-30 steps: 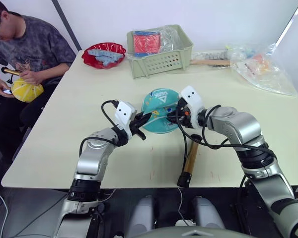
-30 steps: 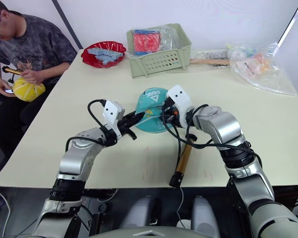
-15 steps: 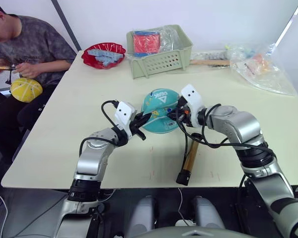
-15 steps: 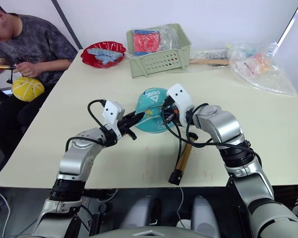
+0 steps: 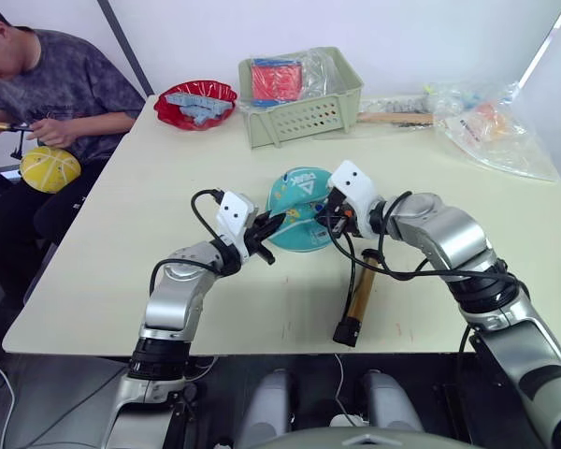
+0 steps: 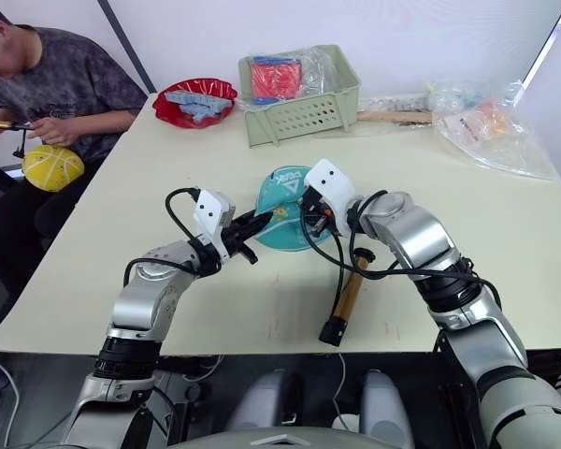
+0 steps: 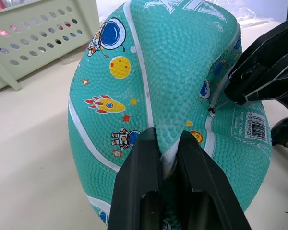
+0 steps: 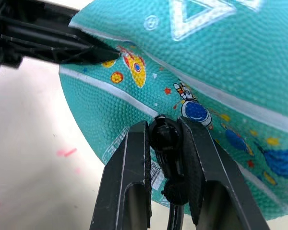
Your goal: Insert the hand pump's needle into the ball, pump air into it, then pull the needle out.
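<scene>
Right wrist view: needle [image 8: 164,139] fitting clamped between fingers [image 8: 129,177]

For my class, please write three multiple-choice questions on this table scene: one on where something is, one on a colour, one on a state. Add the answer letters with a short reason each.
1. Where does the pump lie?
A. In the green basket
B. On the table, near its front edge, under the right arm
C. In the red bowl

2. What colour is the ball?
A. Teal
B. Orange
C. Purple

3. What is the left gripper doing?
A. Hanging open above the table
B. Holding the pump
C. Pinching a fold of the ball

Answers:
1 B: the bronze cylinder rests on the table below the right gripper.
2 A: its skin is teal with white seams.
3 C: the left wrist view shows both fingers squeezing the ball's skin.
</scene>
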`<act>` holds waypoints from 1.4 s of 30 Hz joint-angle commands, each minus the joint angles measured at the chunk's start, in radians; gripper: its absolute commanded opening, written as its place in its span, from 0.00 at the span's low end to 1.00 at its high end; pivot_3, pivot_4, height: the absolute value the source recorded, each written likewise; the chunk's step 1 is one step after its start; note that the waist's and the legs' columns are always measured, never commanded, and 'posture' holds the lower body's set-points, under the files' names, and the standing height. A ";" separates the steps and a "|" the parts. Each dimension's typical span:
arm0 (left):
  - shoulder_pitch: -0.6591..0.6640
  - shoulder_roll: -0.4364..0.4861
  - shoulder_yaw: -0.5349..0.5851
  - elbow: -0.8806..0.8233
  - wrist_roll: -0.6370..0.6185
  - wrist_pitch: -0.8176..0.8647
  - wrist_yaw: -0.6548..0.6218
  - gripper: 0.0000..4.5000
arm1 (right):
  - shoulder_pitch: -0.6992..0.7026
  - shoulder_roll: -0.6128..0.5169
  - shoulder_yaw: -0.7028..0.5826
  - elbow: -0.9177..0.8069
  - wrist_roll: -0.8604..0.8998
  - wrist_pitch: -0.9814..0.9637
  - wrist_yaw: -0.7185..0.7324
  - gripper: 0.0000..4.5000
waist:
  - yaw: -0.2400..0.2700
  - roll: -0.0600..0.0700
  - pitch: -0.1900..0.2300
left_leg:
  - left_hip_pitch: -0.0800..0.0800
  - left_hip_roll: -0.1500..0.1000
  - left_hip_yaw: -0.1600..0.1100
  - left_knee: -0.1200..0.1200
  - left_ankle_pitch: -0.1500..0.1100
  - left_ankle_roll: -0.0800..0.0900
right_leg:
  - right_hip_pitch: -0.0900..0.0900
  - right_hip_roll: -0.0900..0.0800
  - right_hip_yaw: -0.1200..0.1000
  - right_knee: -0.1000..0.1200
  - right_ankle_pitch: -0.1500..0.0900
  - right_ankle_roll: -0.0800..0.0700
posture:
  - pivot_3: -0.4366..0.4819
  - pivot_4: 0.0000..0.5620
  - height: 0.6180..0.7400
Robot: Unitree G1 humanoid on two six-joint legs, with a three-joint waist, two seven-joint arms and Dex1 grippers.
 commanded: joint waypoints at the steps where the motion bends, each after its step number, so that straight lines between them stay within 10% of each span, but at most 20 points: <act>1: 0.022 -0.005 -0.040 0.028 -0.004 0.045 -0.014 0.00 | -0.037 0.004 0.056 0.034 -0.032 0.015 0.019 0.07 | 0.000 0.000 0.000 | 0.000 0.000 0.000 0.000 0.000 0.000 | 0.000 0.000 0.000 0.000 0.000 0.000 | 0.48 0.27 0.98; 42: 0.013 -0.008 -0.018 0.031 -0.011 0.071 -0.013 0.00 | -0.106 0.244 0.223 0.599 -0.338 -0.165 0.113 0.07 | -0.032 -0.012 -0.020 | 0.037 0.006 0.003 -0.016 0.000 -0.001 | 0.018 0.003 0.012 0.003 -0.006 -0.010 | 0.48 0.27 0.98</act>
